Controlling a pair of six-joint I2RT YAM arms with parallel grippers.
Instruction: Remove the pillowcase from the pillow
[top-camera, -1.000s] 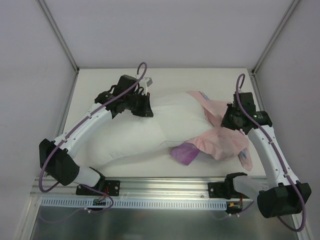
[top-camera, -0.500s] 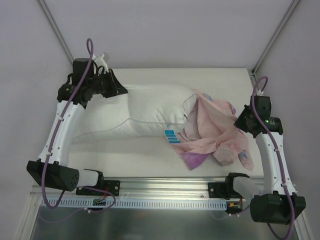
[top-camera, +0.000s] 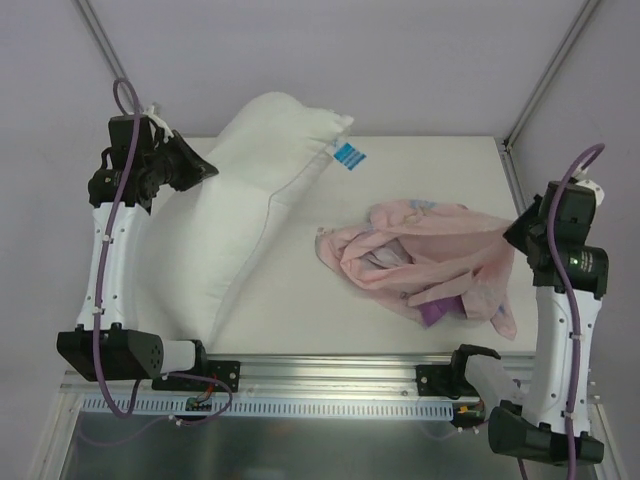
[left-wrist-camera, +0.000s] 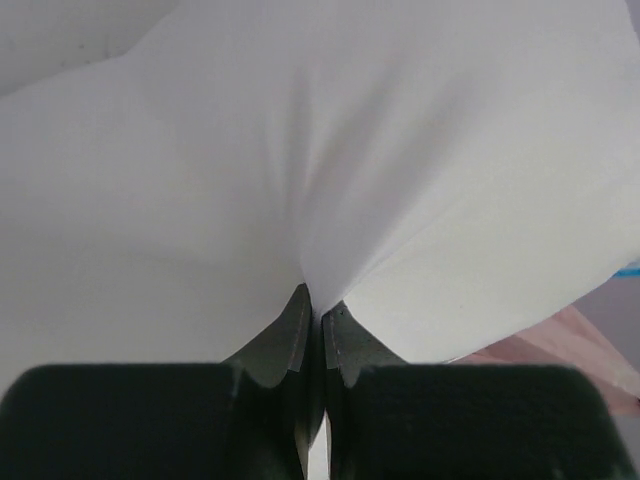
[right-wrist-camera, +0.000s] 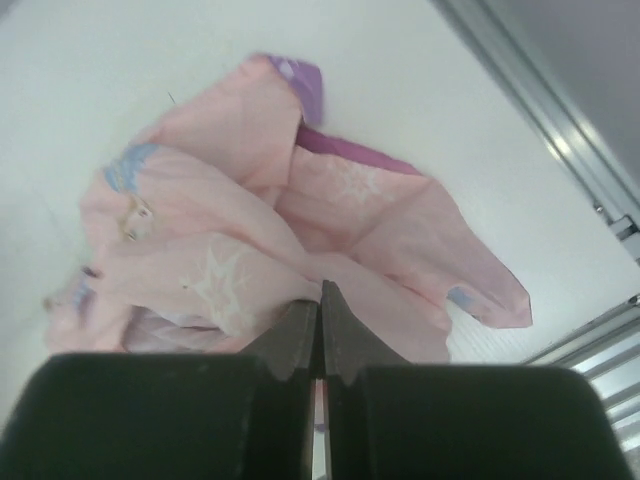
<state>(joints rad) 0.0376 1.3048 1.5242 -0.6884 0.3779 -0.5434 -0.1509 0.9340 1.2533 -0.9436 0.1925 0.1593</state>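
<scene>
My left jaws are pinched nearly shut on a gathered fold of the pillow (top-camera: 250, 210), which is plump, smooth and white. Its long axis slants from the desk's (top-camera: 320, 325) near left up toward the far middle, with the blue tag (top-camera: 349, 155) at the raised far corner. My right jaws are closed tight on the pillowcase (top-camera: 430, 260), thin crumpled pale-pink cloth lying to the right, clear of the pillow.

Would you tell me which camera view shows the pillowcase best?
The top external view: the whole pillowcase shows, crumpled and partly lifted off the table, apart from the pillow. The right wrist view shows it close, its near edge hidden behind the fingers. The left wrist view catches only a pink sliver.
</scene>
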